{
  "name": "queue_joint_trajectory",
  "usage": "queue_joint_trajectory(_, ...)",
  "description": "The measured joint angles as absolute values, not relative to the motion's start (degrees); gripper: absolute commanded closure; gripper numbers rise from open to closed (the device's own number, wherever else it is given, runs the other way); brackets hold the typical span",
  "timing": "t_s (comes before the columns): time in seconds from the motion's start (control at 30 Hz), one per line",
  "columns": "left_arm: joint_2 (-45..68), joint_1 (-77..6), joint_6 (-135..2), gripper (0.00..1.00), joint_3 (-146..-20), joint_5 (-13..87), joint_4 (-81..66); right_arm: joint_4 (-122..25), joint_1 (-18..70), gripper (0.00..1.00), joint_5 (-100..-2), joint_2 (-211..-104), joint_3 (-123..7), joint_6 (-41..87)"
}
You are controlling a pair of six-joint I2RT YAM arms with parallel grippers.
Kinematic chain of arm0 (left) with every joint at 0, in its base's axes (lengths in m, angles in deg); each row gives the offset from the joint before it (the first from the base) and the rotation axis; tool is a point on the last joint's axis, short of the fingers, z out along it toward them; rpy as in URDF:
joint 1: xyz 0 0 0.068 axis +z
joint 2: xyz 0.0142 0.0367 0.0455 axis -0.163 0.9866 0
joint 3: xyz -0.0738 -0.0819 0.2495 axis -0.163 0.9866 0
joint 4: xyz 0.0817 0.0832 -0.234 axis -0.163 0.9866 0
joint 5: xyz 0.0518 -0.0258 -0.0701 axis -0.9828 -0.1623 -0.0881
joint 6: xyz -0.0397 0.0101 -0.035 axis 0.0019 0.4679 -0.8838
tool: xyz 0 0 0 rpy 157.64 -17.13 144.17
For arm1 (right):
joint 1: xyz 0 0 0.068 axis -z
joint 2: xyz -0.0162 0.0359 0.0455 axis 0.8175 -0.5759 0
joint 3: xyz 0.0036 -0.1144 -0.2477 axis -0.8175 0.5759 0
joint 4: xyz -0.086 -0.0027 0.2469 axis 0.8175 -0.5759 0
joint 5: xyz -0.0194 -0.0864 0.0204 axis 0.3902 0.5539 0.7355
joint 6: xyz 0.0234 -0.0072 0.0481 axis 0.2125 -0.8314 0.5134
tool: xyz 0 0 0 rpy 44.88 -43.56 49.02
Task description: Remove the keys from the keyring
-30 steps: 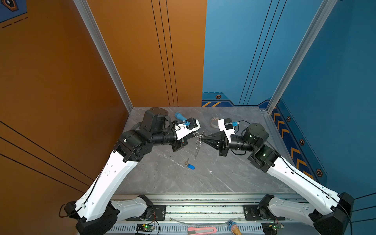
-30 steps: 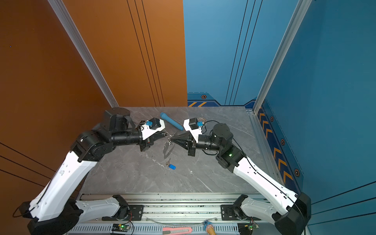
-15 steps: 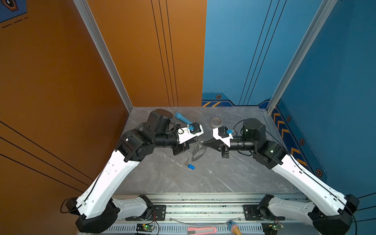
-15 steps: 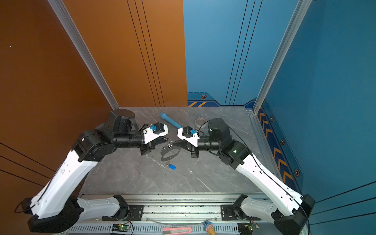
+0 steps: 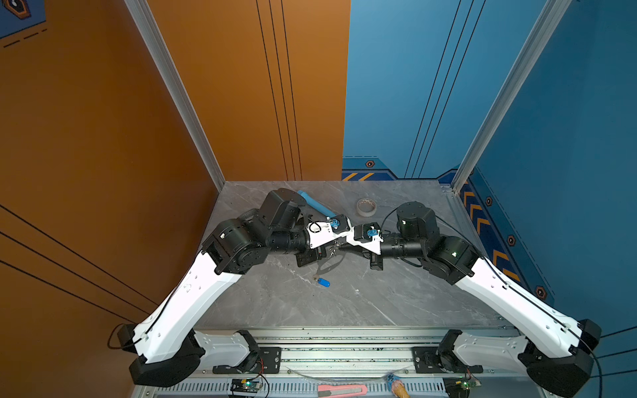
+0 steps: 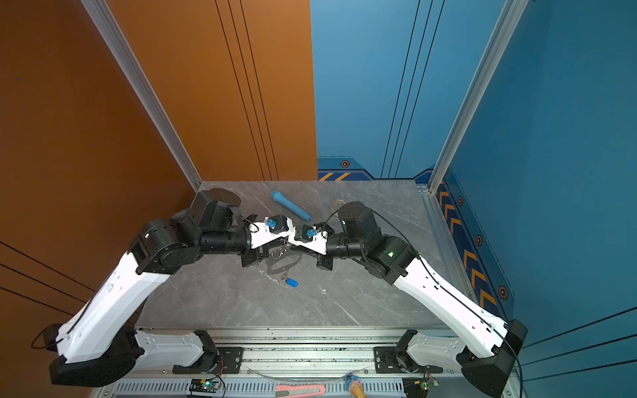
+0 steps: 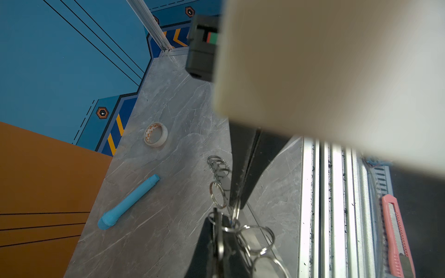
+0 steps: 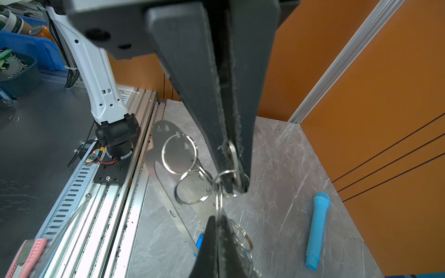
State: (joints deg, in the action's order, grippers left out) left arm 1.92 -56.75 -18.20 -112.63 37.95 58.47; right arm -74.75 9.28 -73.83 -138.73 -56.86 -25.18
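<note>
Between opposed tips: left gripper (image 8: pixel 218 220), right gripper (image 8: pixel 237 187) each clamped on keyring (image 8: pixel 157 137) wire loops; stiff, slick, light; grip loop wire. Keys (image 5: pixel 323 282) beneath.

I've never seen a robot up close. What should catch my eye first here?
The claws meeting tip to tip mid-table: the left claw and right claw are both shut on the metal keyring, which dangles between them. Near them, a blue-tagged key lies loose on the grey table; a blue tube lies at the back.
</note>
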Motion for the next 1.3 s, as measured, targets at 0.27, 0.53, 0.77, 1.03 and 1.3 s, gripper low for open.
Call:
queue_joint_trajectory(0.27, 2.03, -57.80, -18.39, 1.00, -114.90, 36.86, 55.80, -79.64, 9.52, 1.00, -71.61, -141.22, -56.90, -24.61)
queue_joint_trajectory(0.53, 1.77, -56.95, -19.27, 1.00, -114.18, 34.06, 55.83, -70.99, 14.72, 0.77, -75.87, -135.52, -51.00, -16.02)
queue_joint_trajectory(0.77, 1.88, -56.25, -22.55, 1.00, -113.37, 29.97, 55.89, -64.71, 19.83, 0.54, -75.74, -130.75, -48.14, -9.31)
queue_joint_trajectory(1.03, 5.98, -55.49, -30.52, 1.00, -113.11, 26.06, 56.66, -52.95, 21.82, 0.52, -73.03, -123.39, -41.25, 2.27)
queue_joint_trajectory(1.3, 11.16, -55.40, -39.92, 1.00, -114.09, 24.25, 58.08, -42.75, 9.54, 0.59, -69.57, -121.83, -32.77, 9.68)
